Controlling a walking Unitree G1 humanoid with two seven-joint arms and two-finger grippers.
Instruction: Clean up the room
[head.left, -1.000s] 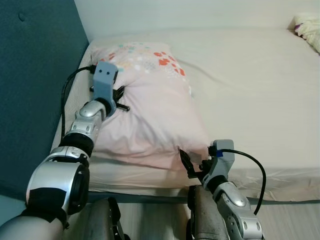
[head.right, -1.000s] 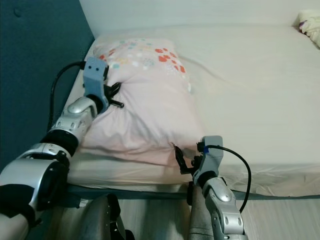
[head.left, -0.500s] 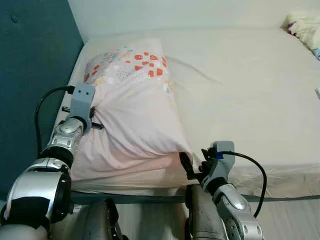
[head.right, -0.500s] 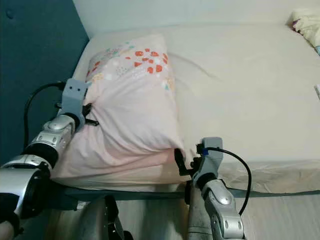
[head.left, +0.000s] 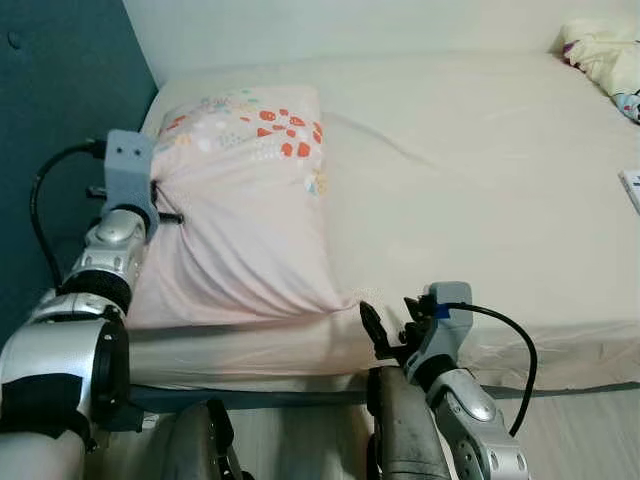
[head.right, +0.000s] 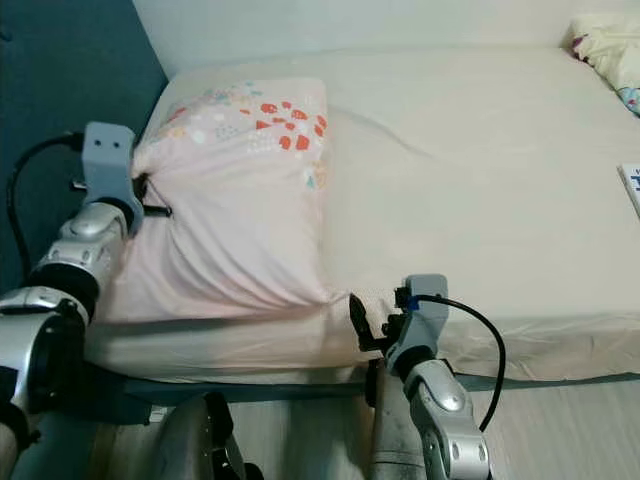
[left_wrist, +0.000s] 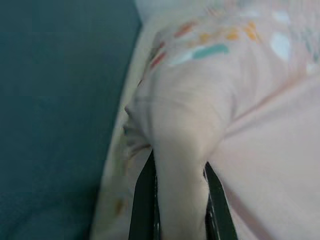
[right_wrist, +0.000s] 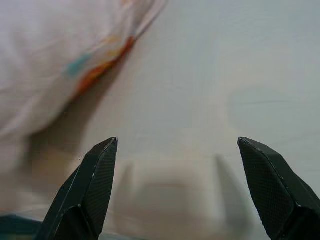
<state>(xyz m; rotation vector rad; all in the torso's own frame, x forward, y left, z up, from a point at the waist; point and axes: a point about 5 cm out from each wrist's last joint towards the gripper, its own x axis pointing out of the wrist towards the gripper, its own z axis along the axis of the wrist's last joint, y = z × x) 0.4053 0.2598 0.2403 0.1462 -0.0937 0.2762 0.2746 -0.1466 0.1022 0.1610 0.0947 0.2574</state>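
In the left eye view, a pink pillow (head.left: 240, 200) with red and blue spots lies on the bed (head.left: 480, 180), at about 10 o'clock in the picture, next to the dark blue headboard (head.left: 50, 120). The left gripper (head.left: 160, 212) pinches the pillow's side edge. The right gripper (head.left: 385, 330) sits at the bed's front edge, at about 5 o'clock, just past the pillow's corner. A bundle of cloth (head.left: 600, 50) lies at 2 o'clock.

In the left wrist view, the jaws are narrow and hold a fold of pillow.

In the right wrist view, the jaws are wide and hold nothing.
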